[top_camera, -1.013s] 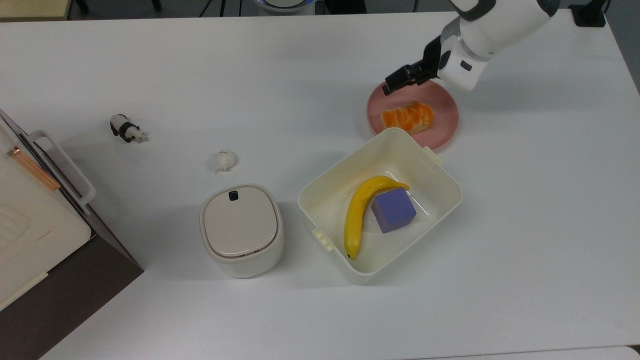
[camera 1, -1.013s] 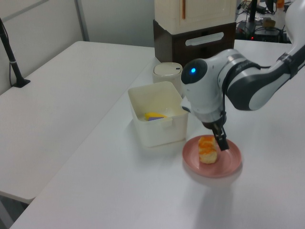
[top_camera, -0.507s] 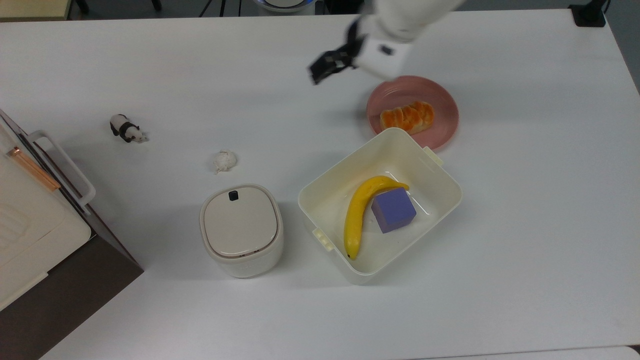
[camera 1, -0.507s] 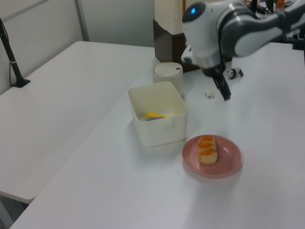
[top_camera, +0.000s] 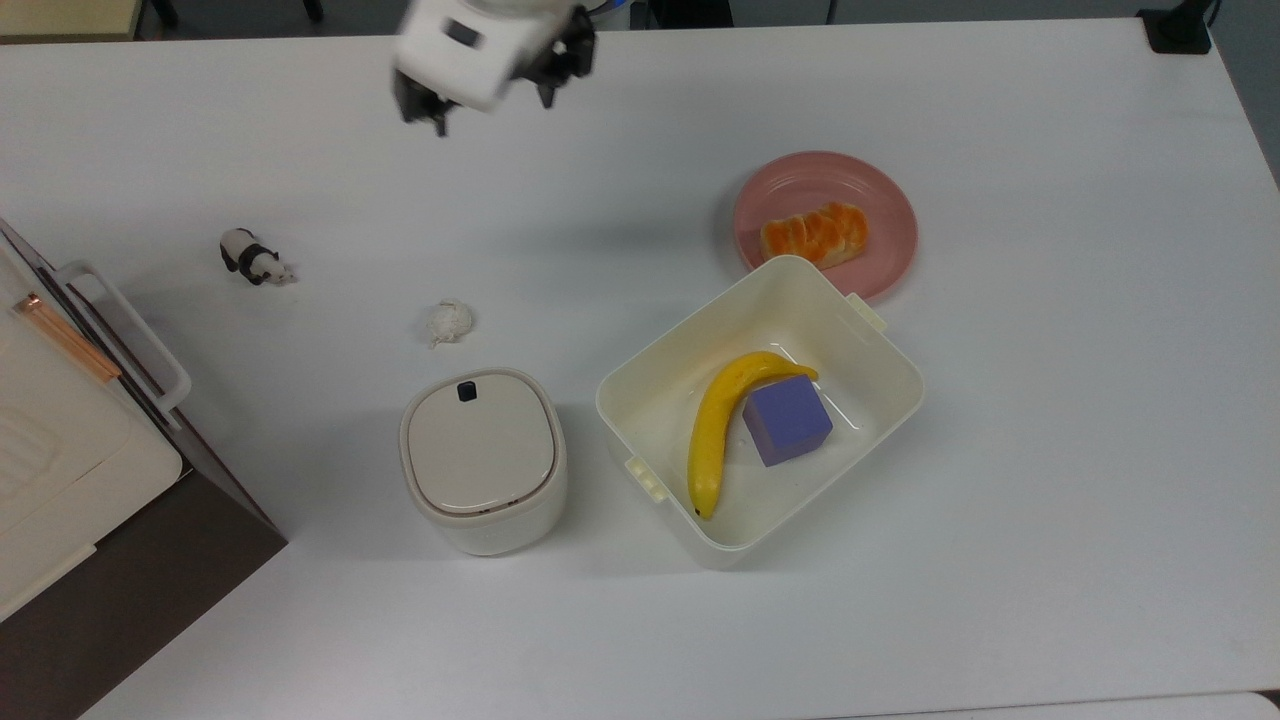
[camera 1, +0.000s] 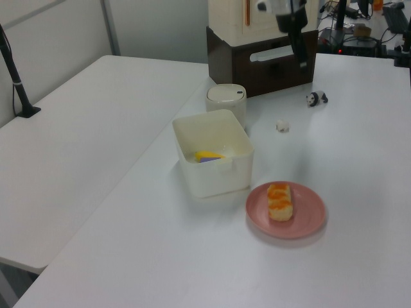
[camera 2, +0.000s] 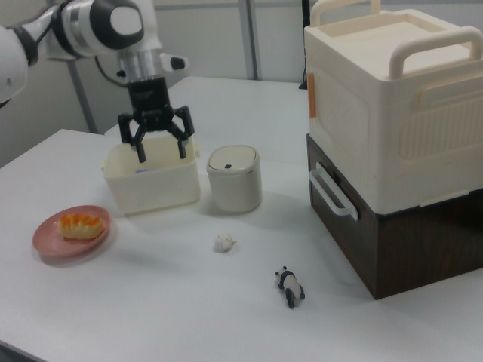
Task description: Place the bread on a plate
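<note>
The bread (top_camera: pixel 815 233) lies flat on the pink plate (top_camera: pixel 890 200), a little toward the rim that sits just beside the cream tub (top_camera: pixel 880 400), and nothing is touching it. The hand (camera 2: pixel 160 145) hangs high above the table (top_camera: pixel 1050 450), well away from the plate, with its two fingers spread apart and nothing between them. To my eye the job is as good as finished, so the step in hand is just getting the arm out of the way cleanly. I'd keep the hand up at that height, hold the fingers wide, and steer it over bare table rather than low across the tub, the lidded bin (top_camera: pixel 483 455) or the little panda (top_camera: pixel 253 257). No reason to go back and nudge the loaf; it looks settled, though it overhangs nothing I can see.
</note>
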Tool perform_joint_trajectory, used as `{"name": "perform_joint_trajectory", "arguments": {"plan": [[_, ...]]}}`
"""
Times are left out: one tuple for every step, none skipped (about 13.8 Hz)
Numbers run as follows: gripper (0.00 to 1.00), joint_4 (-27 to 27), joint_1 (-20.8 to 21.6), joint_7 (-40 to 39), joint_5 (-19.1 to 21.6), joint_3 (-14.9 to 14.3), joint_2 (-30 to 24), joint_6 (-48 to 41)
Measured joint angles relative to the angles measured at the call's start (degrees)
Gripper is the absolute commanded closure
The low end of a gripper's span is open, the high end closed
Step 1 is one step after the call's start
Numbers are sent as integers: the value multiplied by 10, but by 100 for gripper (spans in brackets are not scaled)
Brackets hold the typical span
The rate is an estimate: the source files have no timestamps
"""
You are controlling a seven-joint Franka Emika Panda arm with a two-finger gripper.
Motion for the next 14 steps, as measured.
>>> {"name": "perform_joint_trajectory", "arguments": {"plan": [[6, 13, -11, 0, 11, -1, 0, -4], [6, 23, -21, 0, 19, -3, 0, -6], [6, 28, -28, 0, 26, -6, 0, -6], [4, 32, -32, 0, 31, -9, 1, -6], [1, 37, -34, 1, 36, -13, 1, -6], [0, 43, -34, 6, 43, -18, 2, -6], [0, 49, -34, 18, 52, -23, 2, -5], [0, 54, -34, 35, 63, -29, 2, 1], [0, 60, -34, 64, 80, -40, 2, 16], [0, 62, -34, 86, 89, -49, 2, 27], [0, 63, -34, 109, 99, -58, 3, 38], [0, 63, -34, 129, 106, -64, 3, 46], [0, 63, -34, 151, 109, -67, 3, 54], [0, 63, -34, 184, 112, -68, 4, 71]]}}
